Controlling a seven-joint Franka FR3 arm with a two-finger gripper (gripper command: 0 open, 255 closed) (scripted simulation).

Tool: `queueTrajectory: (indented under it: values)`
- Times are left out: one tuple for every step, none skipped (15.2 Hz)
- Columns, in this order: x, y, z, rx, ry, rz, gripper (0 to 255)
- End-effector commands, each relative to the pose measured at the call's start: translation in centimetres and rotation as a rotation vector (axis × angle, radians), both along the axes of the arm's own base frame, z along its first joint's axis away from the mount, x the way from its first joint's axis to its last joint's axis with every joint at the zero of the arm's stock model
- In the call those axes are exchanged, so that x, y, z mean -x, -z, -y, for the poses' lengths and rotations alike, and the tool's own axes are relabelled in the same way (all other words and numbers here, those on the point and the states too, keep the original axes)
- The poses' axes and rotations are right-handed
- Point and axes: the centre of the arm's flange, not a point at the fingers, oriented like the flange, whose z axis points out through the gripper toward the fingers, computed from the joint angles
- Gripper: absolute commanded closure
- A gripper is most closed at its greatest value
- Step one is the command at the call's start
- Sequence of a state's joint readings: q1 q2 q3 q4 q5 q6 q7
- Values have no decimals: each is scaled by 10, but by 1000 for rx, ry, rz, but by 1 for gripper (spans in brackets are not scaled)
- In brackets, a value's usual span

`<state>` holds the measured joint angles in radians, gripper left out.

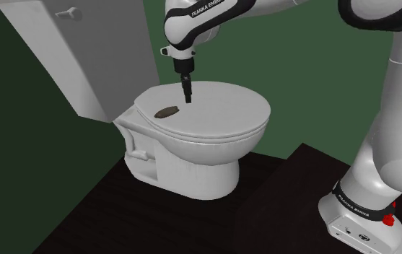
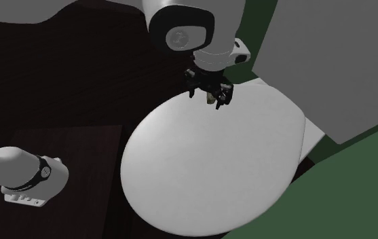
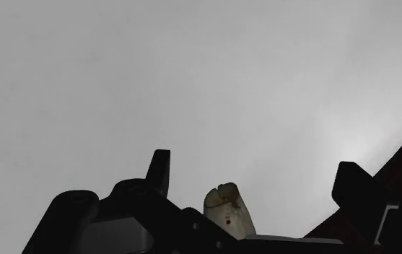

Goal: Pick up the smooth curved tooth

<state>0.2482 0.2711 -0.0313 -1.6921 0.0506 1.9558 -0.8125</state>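
Wide-open, empty black fingers [image 3: 159, 173] hover over the cream, brown-stained curved tooth [image 3: 228, 209] on the white toilet lid [image 1: 221, 108], grasp pending.

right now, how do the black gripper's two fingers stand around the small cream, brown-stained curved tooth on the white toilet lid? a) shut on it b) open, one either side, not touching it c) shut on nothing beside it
b: in the wrist view the black gripper has its fingers wide apart, and the cream, brown-stained curved tooth sits between them, clear of both, over the white toilet lid.
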Motion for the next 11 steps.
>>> queueTrajectory:
  values:
    - [-14,6,-20,-11,-59,6,0]
    - [-20,8,-30,-15,-88,8,0]
    - [-26,11,-41,-20,-116,11,0]
    - [-31,14,-52,-25,-145,13,0]
    - [-37,16,-63,-30,-173,16,0]
    - [-37,21,-63,-30,-173,16,0]
    - [-37,27,-63,-30,-173,16,0]
    - [-37,32,-63,-30,-173,16,0]
    - [-37,37,-63,-30,-173,16,0]
    - [-37,43,-63,-30,-173,16,0]
    - [-37,48,-63,-30,-173,16,0]
